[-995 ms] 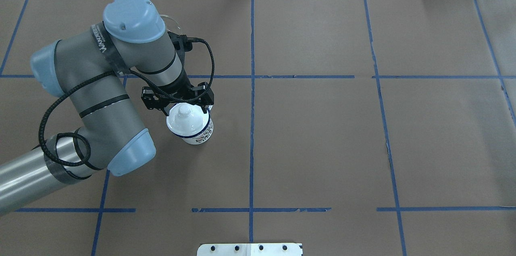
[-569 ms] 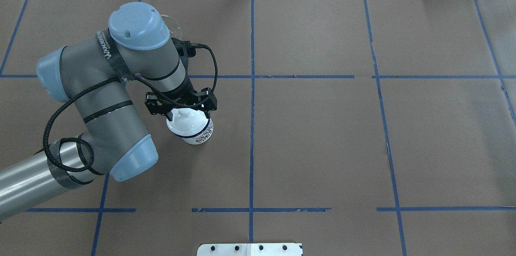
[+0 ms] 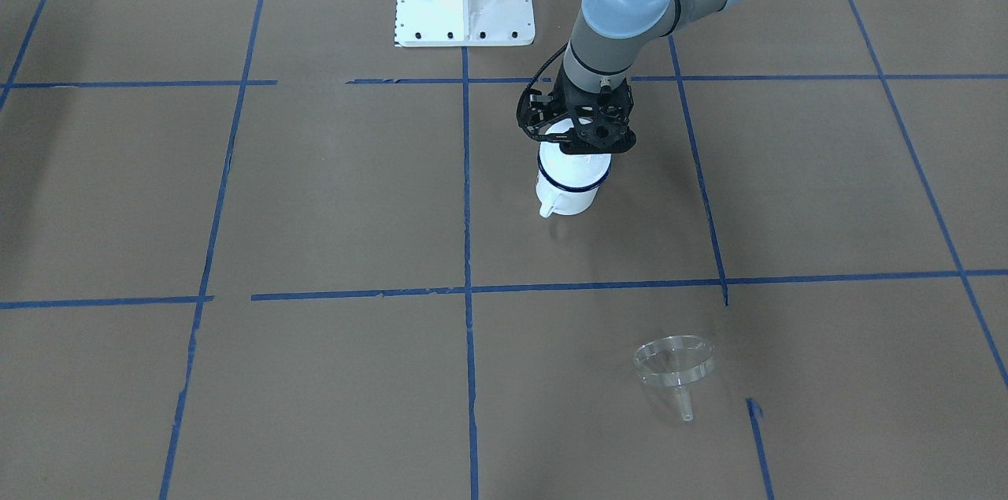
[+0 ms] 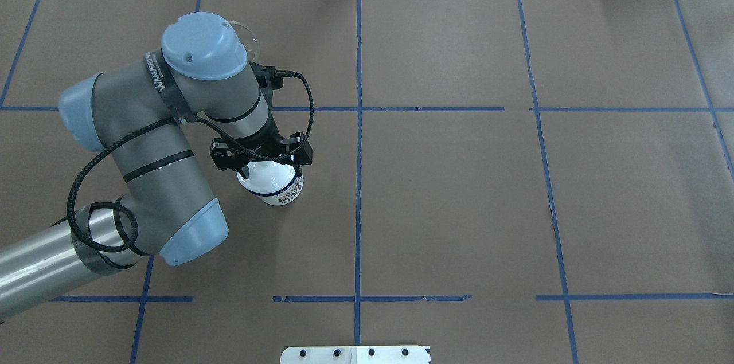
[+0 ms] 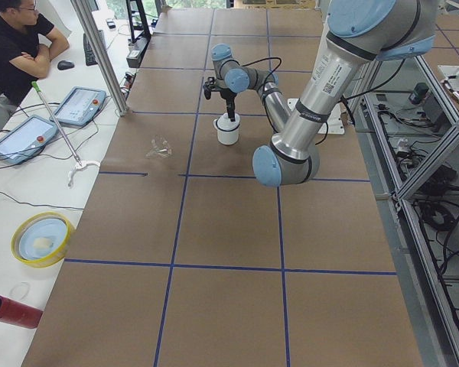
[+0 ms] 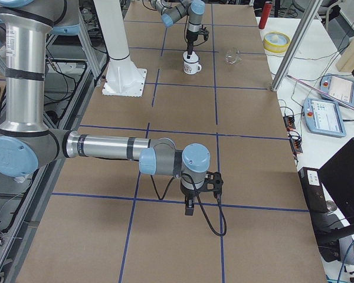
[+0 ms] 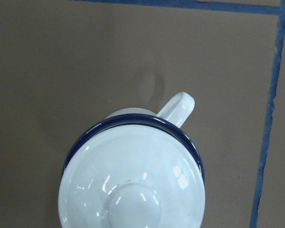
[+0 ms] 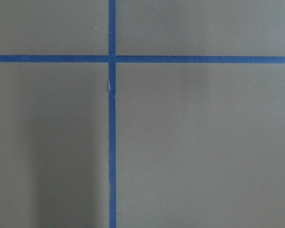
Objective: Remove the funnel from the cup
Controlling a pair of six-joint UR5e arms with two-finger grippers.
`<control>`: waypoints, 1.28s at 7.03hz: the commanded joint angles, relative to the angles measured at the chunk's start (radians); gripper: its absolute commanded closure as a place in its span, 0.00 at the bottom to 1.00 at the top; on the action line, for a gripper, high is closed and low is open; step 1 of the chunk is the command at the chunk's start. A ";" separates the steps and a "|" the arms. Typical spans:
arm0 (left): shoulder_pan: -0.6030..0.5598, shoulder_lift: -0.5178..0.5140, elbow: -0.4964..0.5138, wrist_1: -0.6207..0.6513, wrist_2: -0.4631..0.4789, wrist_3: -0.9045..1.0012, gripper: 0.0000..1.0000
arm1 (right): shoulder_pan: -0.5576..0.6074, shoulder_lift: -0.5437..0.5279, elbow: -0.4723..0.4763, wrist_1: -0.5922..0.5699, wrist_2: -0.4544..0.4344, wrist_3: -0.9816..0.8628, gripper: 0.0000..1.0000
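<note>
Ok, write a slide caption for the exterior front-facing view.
Left gripper poised over the lidded cup; the clear funnel rests apart on the table, nearer the camera.

Both arms are silvery and matte grey tubes with pale blue round caps (image 4: 203, 46) at the joints. The left arm (image 4: 126, 94) wears a black braided cable (image 4: 70, 198) in loose loops, black bands and white lettering (too small to read). The left gripper (image 4: 269, 166) is black and skeletal. The right arm (image 6: 103, 147) looks silvery along its forearm.
</note>
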 commanded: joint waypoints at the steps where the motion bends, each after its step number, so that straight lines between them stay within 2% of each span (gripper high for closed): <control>1: 0.012 0.000 0.007 0.000 0.001 0.000 0.00 | 0.000 0.000 -0.001 0.000 0.000 0.000 0.00; 6: 0.013 0.000 0.003 -0.002 0.001 0.001 0.00 | 0.000 0.000 -0.001 0.000 0.000 0.000 0.00; 9: -0.025 0.014 -0.074 0.002 0.007 0.014 0.00 | 0.000 0.000 0.001 0.000 0.000 0.000 0.00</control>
